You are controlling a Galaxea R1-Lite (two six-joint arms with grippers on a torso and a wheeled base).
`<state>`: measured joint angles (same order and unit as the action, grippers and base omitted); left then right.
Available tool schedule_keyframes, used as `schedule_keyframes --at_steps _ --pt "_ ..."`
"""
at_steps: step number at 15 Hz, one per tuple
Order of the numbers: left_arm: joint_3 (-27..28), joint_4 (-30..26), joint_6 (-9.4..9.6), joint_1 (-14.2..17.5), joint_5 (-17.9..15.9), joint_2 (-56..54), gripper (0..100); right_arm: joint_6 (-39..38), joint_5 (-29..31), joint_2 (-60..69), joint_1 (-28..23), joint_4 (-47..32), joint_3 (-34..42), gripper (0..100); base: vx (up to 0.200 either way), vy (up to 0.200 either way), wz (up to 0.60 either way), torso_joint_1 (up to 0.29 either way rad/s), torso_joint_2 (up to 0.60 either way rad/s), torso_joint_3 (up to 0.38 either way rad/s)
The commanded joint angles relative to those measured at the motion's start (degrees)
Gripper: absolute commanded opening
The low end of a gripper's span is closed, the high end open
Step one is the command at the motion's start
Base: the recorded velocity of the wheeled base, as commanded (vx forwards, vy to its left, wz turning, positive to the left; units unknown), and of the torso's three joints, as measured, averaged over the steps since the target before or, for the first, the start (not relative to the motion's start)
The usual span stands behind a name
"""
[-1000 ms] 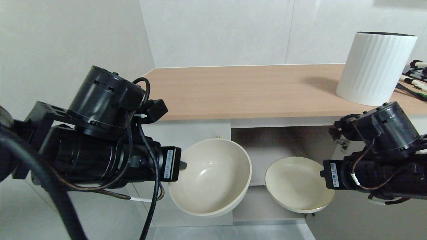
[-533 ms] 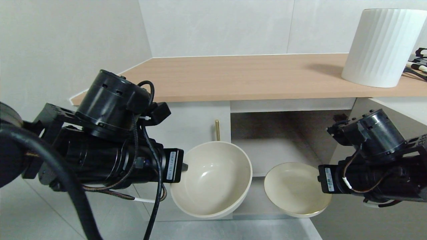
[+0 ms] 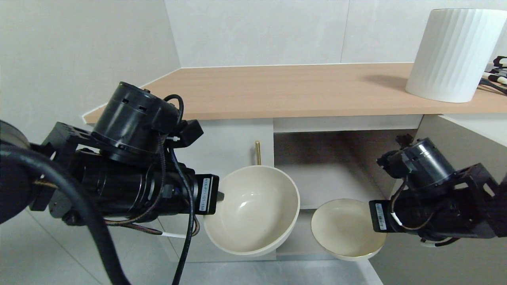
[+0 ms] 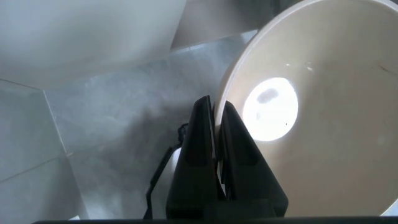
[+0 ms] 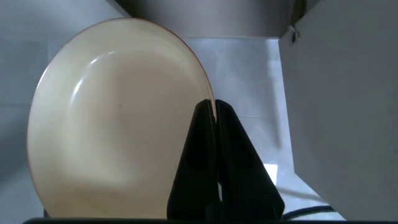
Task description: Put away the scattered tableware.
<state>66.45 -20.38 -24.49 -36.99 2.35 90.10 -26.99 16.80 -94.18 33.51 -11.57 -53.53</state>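
A deep cream bowl [image 3: 253, 209] hangs in front of the cabinet, held by its rim in my left gripper [image 3: 219, 196], which is shut on it. In the left wrist view the gripper [image 4: 216, 112] pinches the bowl [image 4: 311, 118] at its edge. To the right, a shallower cream plate [image 3: 344, 227] is held tilted by its rim in my right gripper [image 3: 372, 223], shut on it. The right wrist view has the gripper [image 5: 214, 112] clamped on the plate [image 5: 118, 118] at its rim. Both dishes are below the counter, before the open cabinet [image 3: 332, 166].
A wooden countertop [image 3: 293, 89] runs above the cabinet. A white ribbed cylinder [image 3: 451, 53] stands on it at the right, with utensils [image 3: 497, 77] beside it. The left cabinet door [image 3: 233, 146] is shut and has a gold handle [image 3: 257, 152]. An open door panel [image 3: 467, 126] stands at right.
The head camera has dropped, so the counter sits higher in view. My right gripper with the plate has moved lower and slightly left towards the cabinet opening. The left arm keeps the bowl where it was.
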Motion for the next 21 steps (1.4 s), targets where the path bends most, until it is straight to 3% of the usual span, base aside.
schedule_keyframes --at_steps 1,3,5,12,21 --pt "0.0 0.0 -0.03 0.0 0.0 0.0 0 0.1 0.1 -11.9 -4.5 5.8 -2.5 0 0.0 0.0 0.0 0.0 0.0 0.0" --pt "0.0 0.1 -0.03 0.0 0.0 0.0 0 0.4 0.2 -19.9 -7.6 14.7 -4.6 0 0.0 0.0 0.0 0.0 0.0 0.0" --pt "0.0 0.1 -0.03 0.1 0.0 0.1 0 0.5 0.4 -26.6 -8.2 18.7 -8.1 0 0.0 0.0 0.0 0.0 0.0 0.0" --pt "0.0 0.3 -0.03 0.1 0.2 0.6 0 0.1 7.5 -42.3 -11.1 18.9 -23.4 0 0.0 0.0 0.0 0.0 0.0 0.0" --pt "0.0 0.3 -0.03 0.0 0.7 2.1 0 -2.0 10.9 -51.3 -13.7 18.8 -35.7 0 0.0 0.0 0.0 0.0 0.0 0.0"
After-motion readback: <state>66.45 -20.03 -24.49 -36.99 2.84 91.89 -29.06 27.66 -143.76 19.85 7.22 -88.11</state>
